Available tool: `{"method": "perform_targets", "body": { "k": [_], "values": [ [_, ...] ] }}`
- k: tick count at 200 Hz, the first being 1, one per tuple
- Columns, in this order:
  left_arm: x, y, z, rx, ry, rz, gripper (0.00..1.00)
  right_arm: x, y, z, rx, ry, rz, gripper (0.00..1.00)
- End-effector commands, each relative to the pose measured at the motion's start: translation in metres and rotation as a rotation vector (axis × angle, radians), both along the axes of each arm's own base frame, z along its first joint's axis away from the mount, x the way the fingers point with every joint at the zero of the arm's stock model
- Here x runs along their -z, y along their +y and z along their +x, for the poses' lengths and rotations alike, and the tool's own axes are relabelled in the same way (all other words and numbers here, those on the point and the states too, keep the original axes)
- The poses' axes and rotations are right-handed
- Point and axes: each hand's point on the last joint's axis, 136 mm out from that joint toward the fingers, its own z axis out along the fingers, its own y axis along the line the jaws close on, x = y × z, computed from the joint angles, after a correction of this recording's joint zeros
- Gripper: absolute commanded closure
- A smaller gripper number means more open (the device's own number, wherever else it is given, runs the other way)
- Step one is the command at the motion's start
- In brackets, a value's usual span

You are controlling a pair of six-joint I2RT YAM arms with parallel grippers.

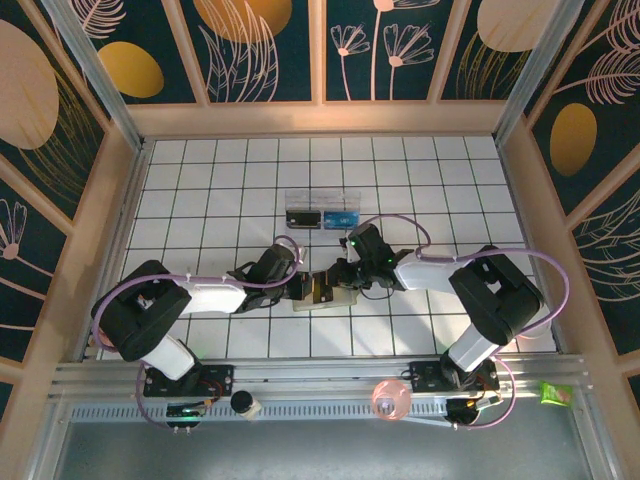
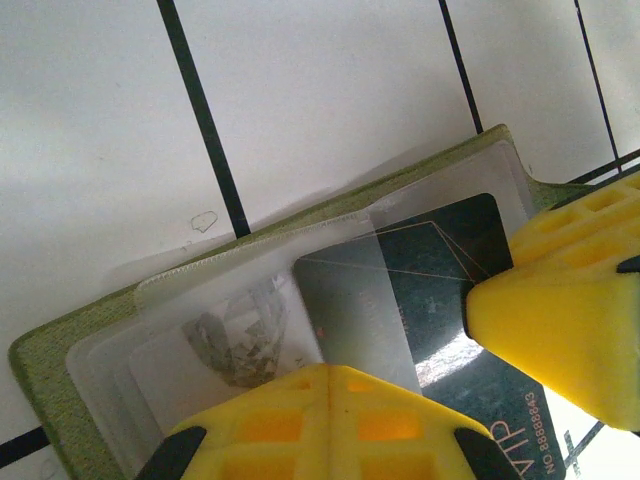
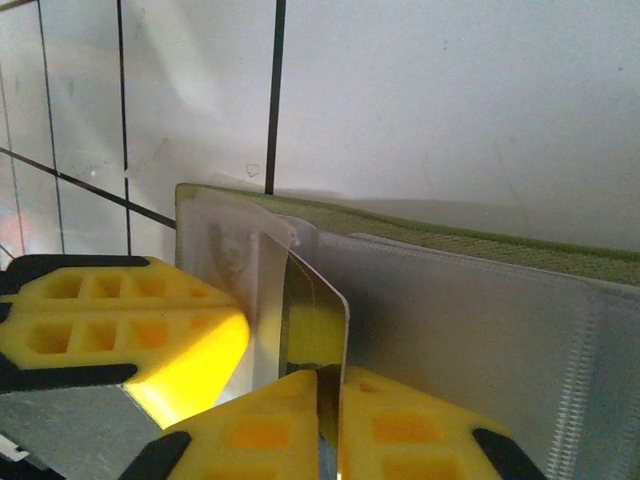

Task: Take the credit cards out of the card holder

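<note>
The only legible writing is on one dark credit card [image 2: 435, 250]: "VIP" and "NO 8888843", printed in pale letters near its corner, with thin gold lines across its face. That card sticks partly out of a clear sleeve of the one card holder [image 2: 55, 355], an olive-green wallet lying open on the white gridded table [image 1: 200, 180], about mid-table and on the near side of a clear plastic box [image 1: 322, 212]. The box holds two items, one dark on the left and one blue on the right. The right gripper [image 3: 330, 395] is closing on the card's edge, which the right wrist view shows as a thin upright sliver running down between the two yellow fingers. The left gripper [image 2: 328, 385] is closed, its yellow pads meeting along a thin seam over the holder's left part; whether a sleeve is nipped between them I cannot tell. Another sleeve, left of the card, shows a greyish crumpled-looking picture. Both grippers meet over the holder, the left from the left side and the right from the right.
</note>
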Motion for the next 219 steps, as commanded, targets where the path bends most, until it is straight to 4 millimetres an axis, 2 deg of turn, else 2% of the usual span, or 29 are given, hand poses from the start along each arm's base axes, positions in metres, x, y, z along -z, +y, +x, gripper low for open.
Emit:
{"method": "perform_targets", "body": {
  "k": [1, 38, 58, 74, 86, 106, 124, 143, 180, 219],
  "values": [
    [0.027, 0.017, -0.017, 0.003, 0.085, 0.086, 0.98, 0.000, -0.013, 0.001, 0.038, -0.013, -0.022, 0.91],
    [0.027, 0.017, -0.017, -0.001, 0.085, 0.082, 0.97, -0.007, -0.038, 0.006, 0.103, -0.049, -0.058, 0.96],
    [0.024, 0.016, -0.016, -0.003, 0.079, 0.075, 0.97, -0.020, -0.046, 0.009, 0.112, -0.094, -0.053, 0.99],
    [0.012, 0.015, -0.010, -0.011, 0.051, 0.051, 0.93, -0.036, -0.047, 0.015, 0.104, -0.159, -0.034, 1.00],
    [-0.008, 0.013, -0.001, -0.023, 0.005, 0.003, 0.88, -0.051, -0.046, 0.019, 0.094, -0.221, -0.008, 1.00],
    [-0.055, 0.013, 0.014, -0.031, -0.098, -0.155, 0.74, -0.089, -0.037, 0.025, 0.060, -0.340, 0.110, 1.00],
    [-0.105, 0.008, 0.013, 0.046, -0.195, -0.370, 0.55, -0.119, -0.023, 0.024, 0.004, -0.422, 0.241, 1.00],
    [-0.135, 0.006, 0.010, 0.099, -0.257, -0.461, 0.45, -0.142, -0.013, 0.022, -0.035, -0.488, 0.343, 1.00],
    [-0.175, 0.017, 0.006, 0.107, -0.330, -0.653, 0.36, -0.179, -0.005, 0.015, -0.078, -0.588, 0.518, 1.00],
    [-0.187, 0.021, -0.002, 0.111, -0.358, -0.735, 0.36, -0.203, -0.005, 0.008, -0.062, -0.628, 0.669, 1.00]
  ]
}}
